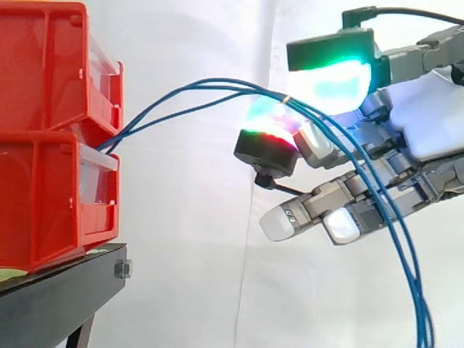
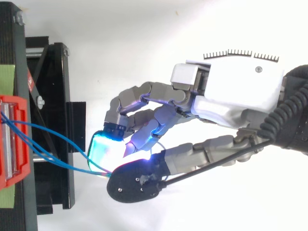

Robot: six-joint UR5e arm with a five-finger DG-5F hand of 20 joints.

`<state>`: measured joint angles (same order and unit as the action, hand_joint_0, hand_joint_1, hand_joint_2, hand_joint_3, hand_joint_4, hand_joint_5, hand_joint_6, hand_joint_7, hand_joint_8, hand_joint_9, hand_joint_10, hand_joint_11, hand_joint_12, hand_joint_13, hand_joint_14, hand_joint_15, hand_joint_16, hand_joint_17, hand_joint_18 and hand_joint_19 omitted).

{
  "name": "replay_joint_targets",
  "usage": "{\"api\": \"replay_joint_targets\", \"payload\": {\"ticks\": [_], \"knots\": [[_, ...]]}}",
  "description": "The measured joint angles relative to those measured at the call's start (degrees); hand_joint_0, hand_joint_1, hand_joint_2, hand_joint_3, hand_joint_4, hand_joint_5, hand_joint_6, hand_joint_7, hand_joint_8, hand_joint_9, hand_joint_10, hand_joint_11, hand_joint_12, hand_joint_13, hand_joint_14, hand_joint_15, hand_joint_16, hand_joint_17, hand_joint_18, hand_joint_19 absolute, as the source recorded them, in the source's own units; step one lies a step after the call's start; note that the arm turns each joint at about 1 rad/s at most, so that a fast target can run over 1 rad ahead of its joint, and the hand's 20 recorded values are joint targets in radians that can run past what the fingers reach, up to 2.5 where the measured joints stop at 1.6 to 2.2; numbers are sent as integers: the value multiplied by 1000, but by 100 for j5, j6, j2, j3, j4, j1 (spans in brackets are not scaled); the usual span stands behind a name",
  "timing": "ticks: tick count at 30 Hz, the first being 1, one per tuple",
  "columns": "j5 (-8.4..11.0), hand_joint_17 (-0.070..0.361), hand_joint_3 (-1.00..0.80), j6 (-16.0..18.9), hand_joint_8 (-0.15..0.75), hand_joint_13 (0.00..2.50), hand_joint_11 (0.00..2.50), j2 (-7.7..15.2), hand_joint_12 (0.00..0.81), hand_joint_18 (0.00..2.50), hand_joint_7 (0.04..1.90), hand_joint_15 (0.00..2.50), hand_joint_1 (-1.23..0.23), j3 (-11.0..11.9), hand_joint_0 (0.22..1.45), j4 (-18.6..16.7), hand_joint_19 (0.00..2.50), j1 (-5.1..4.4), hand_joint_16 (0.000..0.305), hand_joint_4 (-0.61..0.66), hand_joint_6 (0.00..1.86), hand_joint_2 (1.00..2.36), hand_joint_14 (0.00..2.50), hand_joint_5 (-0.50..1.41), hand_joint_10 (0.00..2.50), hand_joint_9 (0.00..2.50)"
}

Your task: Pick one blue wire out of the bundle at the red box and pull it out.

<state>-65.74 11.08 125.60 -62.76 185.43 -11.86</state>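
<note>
A robot hand (image 1: 428, 116) reaches in from the right with its fingers curled inward. Blue wires (image 1: 188, 98) are pinched between a glowing green fingertip (image 1: 330, 80) and the thumb's pad; how many are caught cannot be told. The wires are led out from between two stacked red bins (image 1: 43, 130) on a black stand (image 1: 58, 297) and arch across to the hand, then hang down past its lower fingers. A green patch (image 2: 6, 79) is fixed to the stand.

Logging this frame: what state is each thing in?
hand: fingers curled, pads pinched on the blue wires.
blue wires: leaving the red bins, bowed through the air, hanging down past the hand.
red bins: stacked two high, upright on the black stand.
</note>
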Motion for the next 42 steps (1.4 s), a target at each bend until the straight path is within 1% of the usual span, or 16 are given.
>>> {"api": "replay_joint_targets", "payload": {"ticks": [7, 10, 11, 13, 15, 17, 19, 21, 22, 24, 27, 29, 35, 39, 40, 42], "knots": [[-52, 131, -42, 87, 236, 475, 596, 0, 375, 434, 907, 302, -699, 0, 790, -4, 708, 0, 58, 173, 768, 1015, 15, -132, 24, 958], [-72, 139, -17, 128, 248, 477, 572, 0, 394, 491, 968, 286, -746, 0, 720, 0, 633, 0, 62, 197, 711, 1009, 12, -123, 24, 954], [-77, 154, -73, 140, 267, 477, 554, 0, 416, 518, 1040, 273, -761, 0, 644, 0, 618, 0, 68, 212, 647, 1007, 11, -114, 21, 943], [-83, 159, -160, 163, 273, 466, 532, 0, 423, 499, 1152, 286, -709, 0, 573, 1, 628, 0, 71, 211, 572, 1011, 13, -104, 20, 923], [-86, 144, -251, 175, 251, 432, 521, 1, 396, 431, 1280, 297, -635, 0, 531, 2, 644, 0, 64, 178, 511, 1014, 13, -89, 21, 901], [-87, 148, -353, 180, 259, 434, 520, 0, 403, 436, 1284, 301, -600, 0, 509, 1, 647, 0, 66, 197, 500, 1010, 13, -81, 21, 909], [-88, 149, -398, 182, 262, 435, 521, 0, 405, 436, 1279, 297, -591, 0, 502, -3, 646, 0, 66, 185, 501, 1008, 13, -79, 21, 913], [-88, 152, -438, 188, 273, 440, 520, 0, 413, 443, 1323, 290, -638, 0, 485, -5, 643, 1, 67, 176, 500, 1004, 12, -75, 21, 921], [-89, 152, -448, 204, 274, 440, 524, 0, 413, 445, 1311, 294, -657, 0, 485, -6, 645, 1, 68, 180, 512, 1003, 12, -77, 23, 921], [-96, 148, -431, 250, 266, 440, 564, 0, 408, 439, 1161, 288, -751, 0, 504, -7, 639, 1, 66, 172, 611, 1006, 12, -104, 24, 917], [-130, 139, -310, 364, 248, 433, 609, 0, 389, 424, 957, 293, -809, 0, 582, -7, 650, 3, 62, 174, 741, 1014, 13, -145, 27, 878], [-155, 138, -232, 426, 248, 434, 635, 0, 389, 434, 880, 286, -827, 0, 621, -7, 632, 5, 61, 174, 792, 1017, 13, -161, 25, 876], [-243, 138, -91, 610, 245, 452, 649, 0, 391, 470, 773, 291, -823, 0, 664, -7, 617, 8, 62, 138, 849, 1019, 13, -182, 26, 864], [-304, 143, -18, 713, 253, 464, 668, 0, 399, 489, 745, 290, -806, 0, 655, -7, 627, 7, 63, 122, 863, 1018, 12, -183, 24, 883], [-321, 144, -8, 733, 255, 468, 660, 0, 402, 497, 738, 293, -799, 0, 656, -7, 624, 7, 64, 129, 864, 1017, 14, -182, 24, 890], [-358, 158, 0, 768, 281, 488, 637, 0, 427, 538, 710, 289, -756, 0, 641, -7, 613, 7, 70, 199, 857, 1006, 13, -172, 22, 940]]}}
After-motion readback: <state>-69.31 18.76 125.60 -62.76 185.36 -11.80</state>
